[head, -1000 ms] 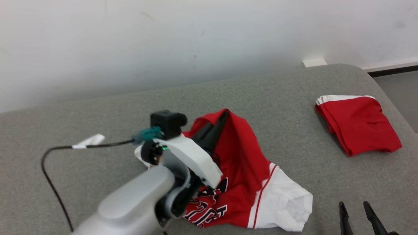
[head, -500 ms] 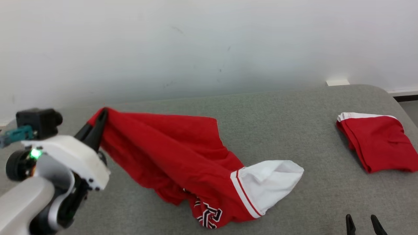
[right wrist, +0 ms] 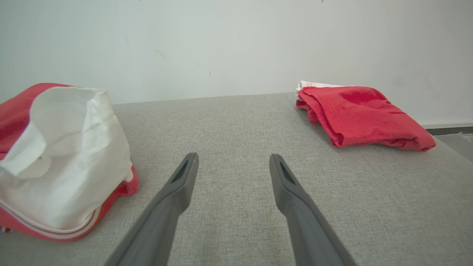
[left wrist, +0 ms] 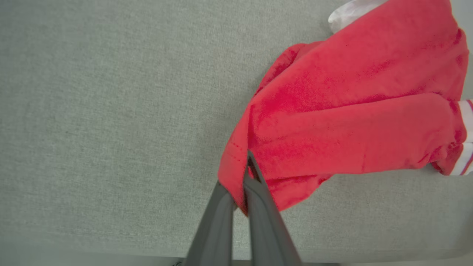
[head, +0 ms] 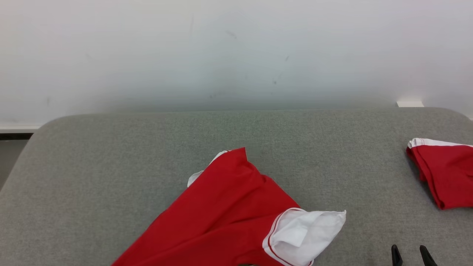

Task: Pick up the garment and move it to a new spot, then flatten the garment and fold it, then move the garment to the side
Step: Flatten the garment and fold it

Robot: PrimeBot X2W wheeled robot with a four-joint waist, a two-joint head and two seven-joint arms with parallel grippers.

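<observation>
Your left gripper (left wrist: 240,177) is clamped on the hem of the red shirt (head: 221,210) by the near edge of the cushion (head: 111,155). The shirt lies away rightward, with its white sleeve (head: 306,229) nearest your right gripper (head: 410,255), which has its jaws apart and is empty.

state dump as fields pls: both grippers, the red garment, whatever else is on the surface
surface: grey, padded
garment: red, crumpled, not yet flattened; white sleeve at its right side
left gripper: shut on the garment's red hem
right gripper: open, empty, over bare surface
folded red garment: far right, apart from the first
</observation>
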